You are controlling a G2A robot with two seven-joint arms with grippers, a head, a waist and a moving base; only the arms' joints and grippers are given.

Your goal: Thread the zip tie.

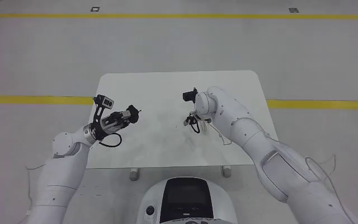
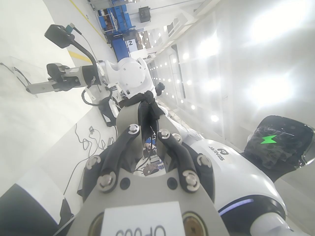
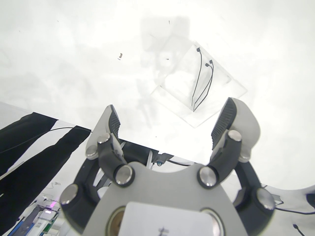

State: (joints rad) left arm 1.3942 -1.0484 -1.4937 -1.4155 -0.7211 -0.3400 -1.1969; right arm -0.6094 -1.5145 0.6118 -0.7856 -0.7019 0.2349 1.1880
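- White tabletop, seen from above. The arms hang apart over it, with the left end effector aimed across at the right end effector. Threading will need those tips lined up closely, and a slight angle error would likely miss the head's slot.
- Left wrist view: the left end effector's fingers are pressed together on a black strip (possibly a zip tie, though I cannot be sure). It is held level above the tabletop. A pinch so near the tips could let the strip swivel or slip.
- Right wrist view: the right end effector is spread wide and tilted down, just short of the clear tray. Three zip ties lie there with their tails close together. Closing there risks lifting several, or scraping the tray and shoving it.
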